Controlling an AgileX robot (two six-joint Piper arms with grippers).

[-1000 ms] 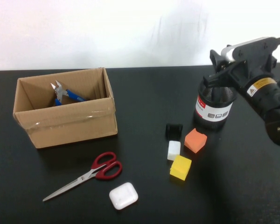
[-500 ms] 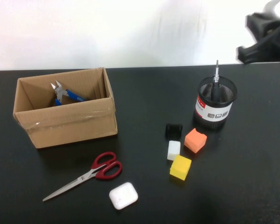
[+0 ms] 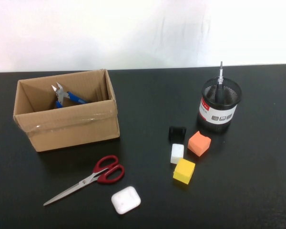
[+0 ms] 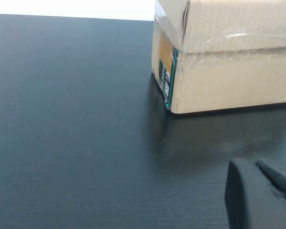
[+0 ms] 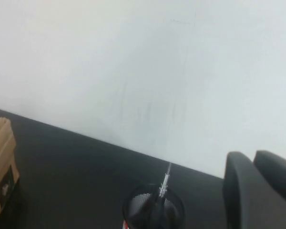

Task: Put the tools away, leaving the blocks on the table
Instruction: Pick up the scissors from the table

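The blue-handled side cutters (image 3: 63, 96) lie inside the cardboard box (image 3: 66, 125) at the left of the table (image 3: 148, 100). The black screwdriver (image 3: 220, 80) stands tip-up in a black mesh cup (image 3: 219, 107); its silver tip (image 5: 164, 181) also shows in the right wrist view. The red-handled scissors (image 3: 92, 178) lie flat in front of the box. The orange block (image 3: 199, 143), white block (image 3: 177, 153) and yellow block (image 3: 184, 171) sit in front of the cup. Neither arm shows in the high view. My left gripper (image 4: 250, 165) is shut and empty, low beside the box corner (image 4: 170, 102). My right gripper (image 5: 251, 156) is shut and empty, raised near the cup (image 5: 154, 211).
A white rounded case (image 3: 126, 200) lies near the front edge, right of the scissors' blades. A small black object (image 3: 177, 133) sits just behind the white block. A white wall rises behind the table's far edge.
My right arm has lifted off the mesh cup and swung up and right, out of the high view. Its gripper has shut. The screwdriver stays standing in the cup.
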